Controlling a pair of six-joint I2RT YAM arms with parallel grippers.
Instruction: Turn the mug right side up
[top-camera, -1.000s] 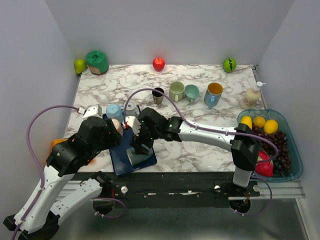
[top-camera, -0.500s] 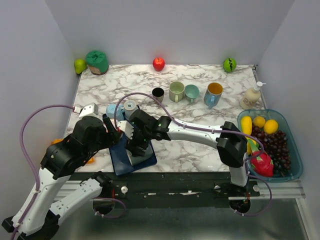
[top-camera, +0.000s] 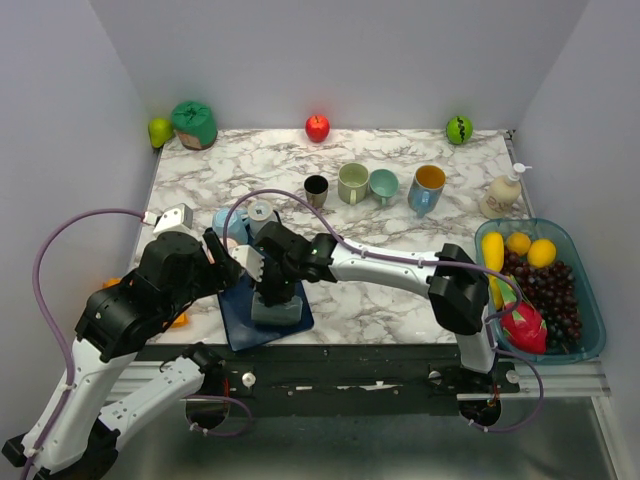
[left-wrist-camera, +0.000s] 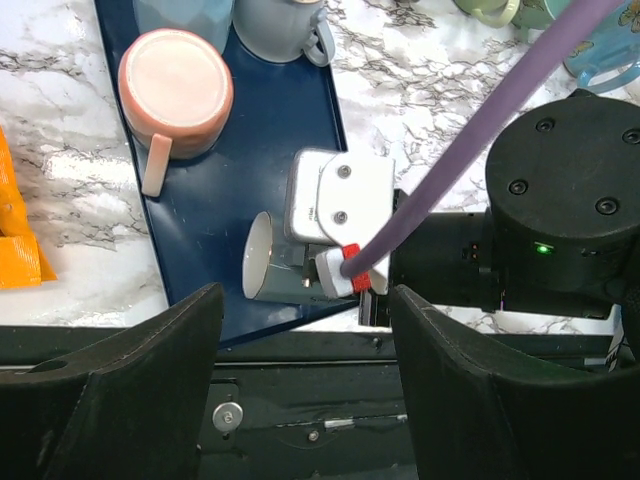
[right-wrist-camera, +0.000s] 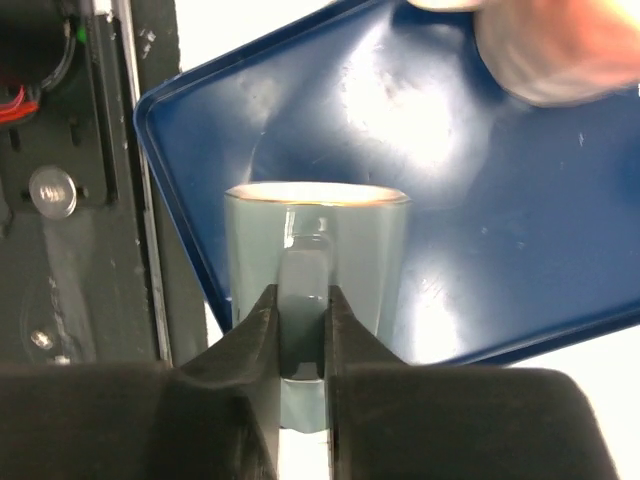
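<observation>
Your right gripper (right-wrist-camera: 300, 312) clamps the handle of the grey-green mug (right-wrist-camera: 372, 250), which lies sideways, mouth pointing left.

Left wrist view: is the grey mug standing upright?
No, the grey mug lies on its side on the blue tray, with its mouth facing sideways.

Overhead view: bright, even light from above, sharp focus, soft shadows on the table (top-camera: 250, 165). Right wrist view: white glare patches on the blue tray (right-wrist-camera: 520, 240); pink mug (right-wrist-camera: 560, 50) blurred; grey mug (right-wrist-camera: 370, 260) sharp, rim brightly lit. Left wrist view: left gripper (left-wrist-camera: 305, 335) fingers (left-wrist-camera: 120, 400) dark, unfocused.
</observation>
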